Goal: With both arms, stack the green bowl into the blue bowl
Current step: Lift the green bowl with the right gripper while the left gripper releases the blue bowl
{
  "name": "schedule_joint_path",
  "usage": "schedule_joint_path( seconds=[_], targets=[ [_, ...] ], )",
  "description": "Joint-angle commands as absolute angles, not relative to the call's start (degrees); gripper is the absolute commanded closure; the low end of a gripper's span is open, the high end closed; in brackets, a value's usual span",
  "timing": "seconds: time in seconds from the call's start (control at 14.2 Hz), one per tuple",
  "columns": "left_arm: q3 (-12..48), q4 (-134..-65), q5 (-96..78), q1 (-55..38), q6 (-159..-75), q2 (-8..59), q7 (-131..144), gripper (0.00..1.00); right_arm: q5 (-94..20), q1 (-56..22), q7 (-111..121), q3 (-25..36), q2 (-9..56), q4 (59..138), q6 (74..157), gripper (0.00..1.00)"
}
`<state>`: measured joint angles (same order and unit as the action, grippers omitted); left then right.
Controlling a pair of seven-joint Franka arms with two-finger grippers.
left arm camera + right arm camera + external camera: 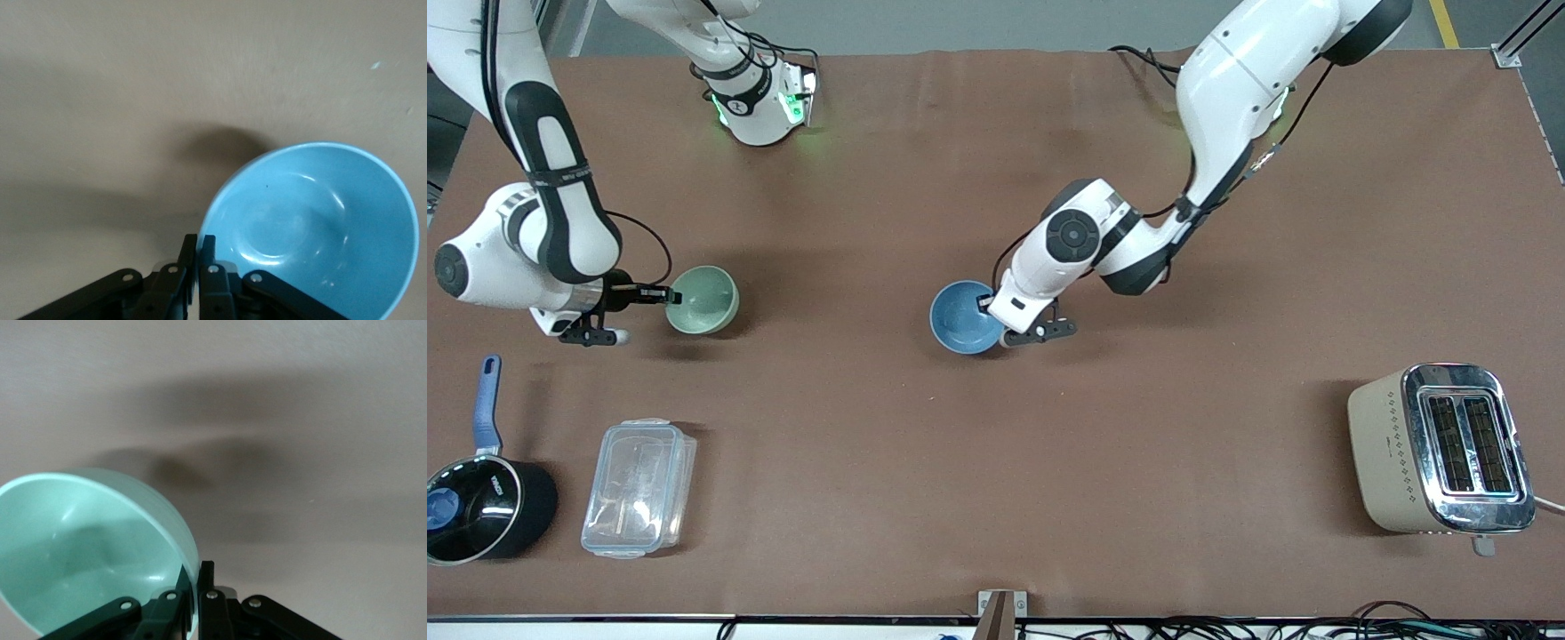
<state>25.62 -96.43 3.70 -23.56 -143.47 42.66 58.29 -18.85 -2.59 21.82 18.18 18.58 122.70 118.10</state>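
The left gripper has its fingers pinched narrow on the rim of the blue bowl, tipped up over the middle of the table. The right gripper nips the green bowl by its rim at the bowl's nine o'clock in the front view, lifted and tilted toward the right arm's end. The two bowls are well apart.

Pale mint-green bowl, sky-blue bowl, plain brown table, beige-and-chrome toaster.
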Motion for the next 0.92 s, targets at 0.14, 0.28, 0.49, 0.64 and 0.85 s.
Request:
schedule_joint_path(
  seconds=[0.14,0.28,0.49,0.64,0.85],
  targets=[
    [22.68,-95.71,4.92,-26.81,-145.37,42.98,60.82,0.34,-19.42,-1.85,6.28,10.57,14.60,118.04,109.34,0.95],
    [22.24,-95.71,5.18,-25.93,-144.32,40.97,61.35,0.00,-19.69,-1.58,-1.72,4.34,13.10,118.30,108.55,0.95],
    [22.06,-94.93,6.41,-21.90,-136.26,33.86,60.56,0.00,-21.61,-1.58,-11.04,-5.24,12.30,118.21,109.68,0.95],
    [21.97,-92.21,9.13,-19.87,-126.61,29.64,58.90,0.00,-23.81,-1.67,-15.45,-10.87,12.22,118.21,111.96,0.95],
    [21.97,-88.69,16.32,-17.77,-114.82,25.06,58.27,0.00,-23.99,-1.76,-25.98,-20.27,11.60,117.86,118.80,0.95]
  ],
)
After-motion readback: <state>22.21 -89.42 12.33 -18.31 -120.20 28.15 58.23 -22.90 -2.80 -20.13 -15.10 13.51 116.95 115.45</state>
